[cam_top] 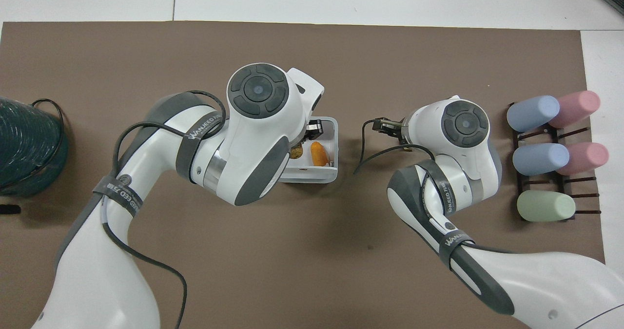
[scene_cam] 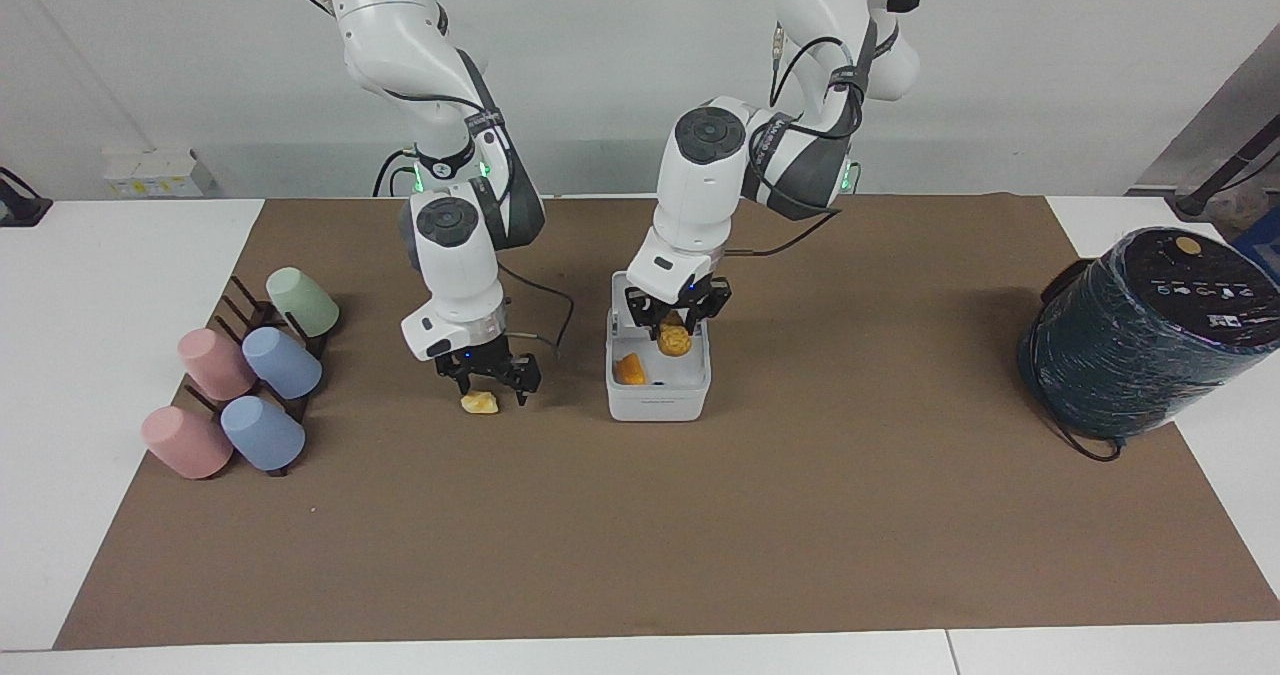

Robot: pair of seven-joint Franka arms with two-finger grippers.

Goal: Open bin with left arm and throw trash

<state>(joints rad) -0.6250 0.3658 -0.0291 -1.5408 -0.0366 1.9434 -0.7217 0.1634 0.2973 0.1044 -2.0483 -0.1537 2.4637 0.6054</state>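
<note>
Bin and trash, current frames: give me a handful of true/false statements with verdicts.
1. The bin stands open. True.
2. The orange cob piece lies on the mat beside the bin. False: it lies inside the bin.
3. The left gripper holds the brownish-yellow cob piece over the bin. True.
4. The right gripper is over the cups. False: it is open, low over the pale yellow lump on the mat.
5. All three trash pieces are in the bin. False: only the orange one is.
</note>
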